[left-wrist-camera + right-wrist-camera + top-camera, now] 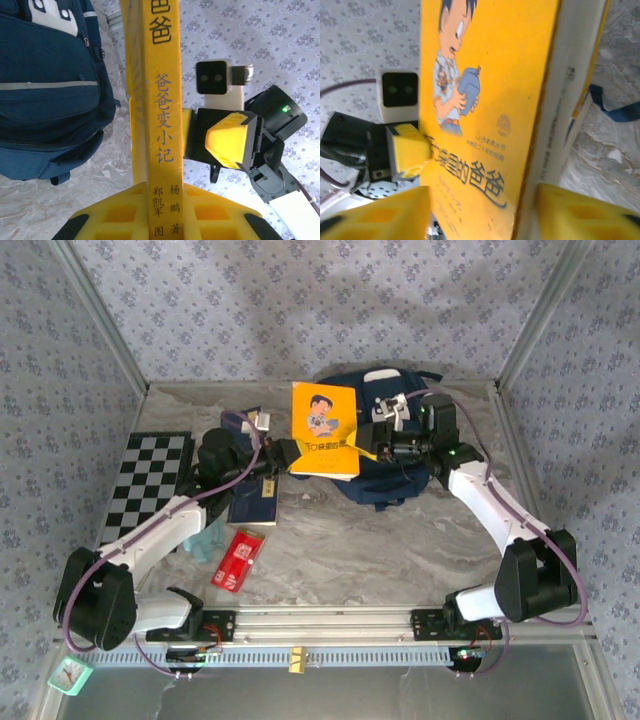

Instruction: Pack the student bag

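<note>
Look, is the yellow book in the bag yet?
Out. The left gripper holds the yellow book up, outside the student bag.

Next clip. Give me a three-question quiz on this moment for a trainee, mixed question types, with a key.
1. True or false: the yellow book lies flat on the table.
2. The red packet lies nearest: A) the left arm, B) the right arm, C) the student bag.
3. Which gripper's jaws are shut on the yellow book?
Key: 1 false, it is held up over the student bag; 2 A; 3 the left gripper.
</note>
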